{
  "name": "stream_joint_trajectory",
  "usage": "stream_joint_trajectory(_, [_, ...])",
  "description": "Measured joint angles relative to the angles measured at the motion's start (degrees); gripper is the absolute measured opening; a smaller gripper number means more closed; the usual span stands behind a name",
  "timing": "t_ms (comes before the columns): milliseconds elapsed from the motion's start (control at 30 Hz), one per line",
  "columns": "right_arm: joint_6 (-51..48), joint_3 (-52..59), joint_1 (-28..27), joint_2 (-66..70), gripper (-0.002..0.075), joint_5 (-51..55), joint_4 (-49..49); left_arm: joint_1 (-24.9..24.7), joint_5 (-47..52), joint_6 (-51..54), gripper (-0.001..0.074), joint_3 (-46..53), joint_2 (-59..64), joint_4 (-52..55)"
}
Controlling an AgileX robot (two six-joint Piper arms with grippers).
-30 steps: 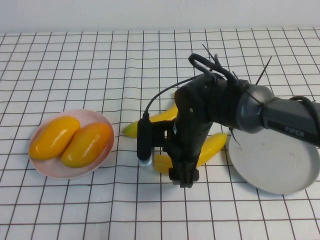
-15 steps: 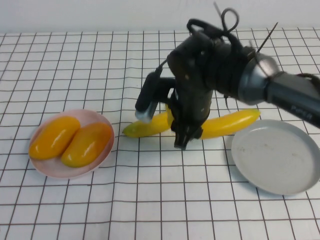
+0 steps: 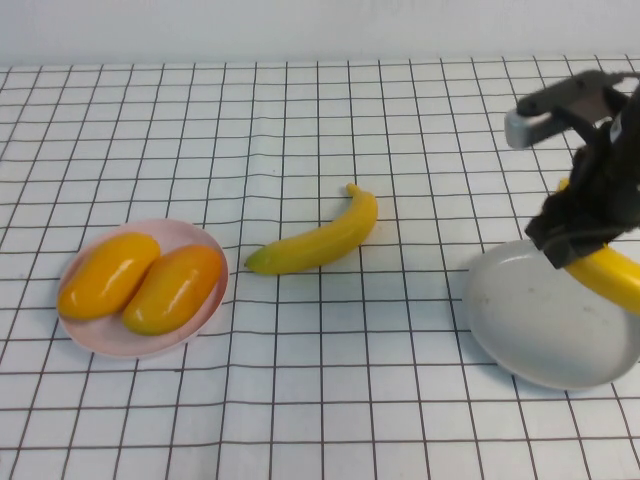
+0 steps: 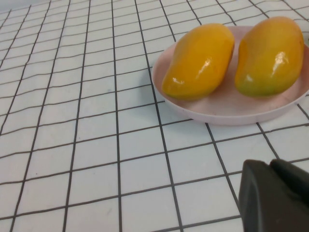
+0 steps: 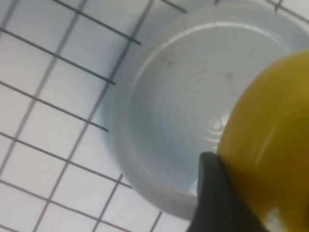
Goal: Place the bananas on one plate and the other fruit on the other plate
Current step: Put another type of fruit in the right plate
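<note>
The grey plate [image 3: 545, 325] is sitting near, bare, while the right gripper [image 3: 575, 240] is gripping a glossy yellow banana [image 3: 612, 275] over it. Two plump orange mangoes [image 3: 140, 278] are filling the pink plate [image 3: 95, 338]. Another banana [image 3: 315, 240] is lying mid-tabletop [image 3: 320, 420]. The left gripper [image 4: 277, 195] is hanging beside the pink plate, shut and empty.

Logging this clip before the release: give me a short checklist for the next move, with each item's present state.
1. Right end effector shut on a banana: ok.
2. Held banana above the grey plate: ok.
3. Grey plate bare enough to receive it: ok.
4. Second banana plated: not ok, on the table.
5. Both mangoes on the pink plate: ok.
6. Left end effector out of the way near the pink plate: ok.
</note>
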Motion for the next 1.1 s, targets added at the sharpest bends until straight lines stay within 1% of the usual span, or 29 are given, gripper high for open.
stream_joint_trajectory(67, [0.01,3.83,-1.73,0.08,0.0316,-2.62,-0.13,0.0,0.0,0.0,-0.0002,0.0,0.0,0.0])
stream_joint_trajectory(167, [0.01,7.62,-2.35,1.06,0.0316,-6.6,-0.13,0.0,0.0,0.0,-0.0002,0.0,0.0,0.0])
stream_joint_trajectory(300, [0.08,8.53,-2.35,3.69,0.0316,-11.83,-0.01,0.0,0.0,0.0,-0.0002,0.0,0.0,0.0])
stream_joint_trajectory(400, [0.13,8.53,-2.35,6.16,0.0316,-13.82,0.33,0.0,0.0,0.0,-0.0002,0.0,0.0,0.0])
stream_joint_trajectory(467, [0.22,8.53,-2.35,7.55,0.0339,-14.74,0.33,0.0,0.0,0.0,-0.0002,0.0,0.0,0.0])
stream_joint_trajectory(600, [0.46,8.57,-2.35,9.01,0.0421,-16.27,0.33,0.0,0.0,0.0,-0.0002,0.0,0.0,0.0])
stream_joint_trajectory(700, [1.87,6.8,-2.35,9.24,0.0431,-15.9,0.81,0.0,0.0,0.0,-0.0002,0.0,0.0,0.0])
stream_joint_trajectory(800, [2.26,3.05,-2.24,9.38,0.0422,-14.06,3.14,0.0,0.0,0.0,-0.0002,0.0,0.0,0.0])
stream_joint_trajectory(933, [-3.27,-3.57,-0.11,9.38,0.0409,-12.13,7.83,0.0,0.0,0.0,-0.0002,0.0,0.0,0.0])
stream_joint_trajectory(1100, [-14.6,-8.94,5.27,9.63,0.0406,-14.64,15.06,0.0,0.0,0.0,-0.0002,0.0,0.0,0.0])
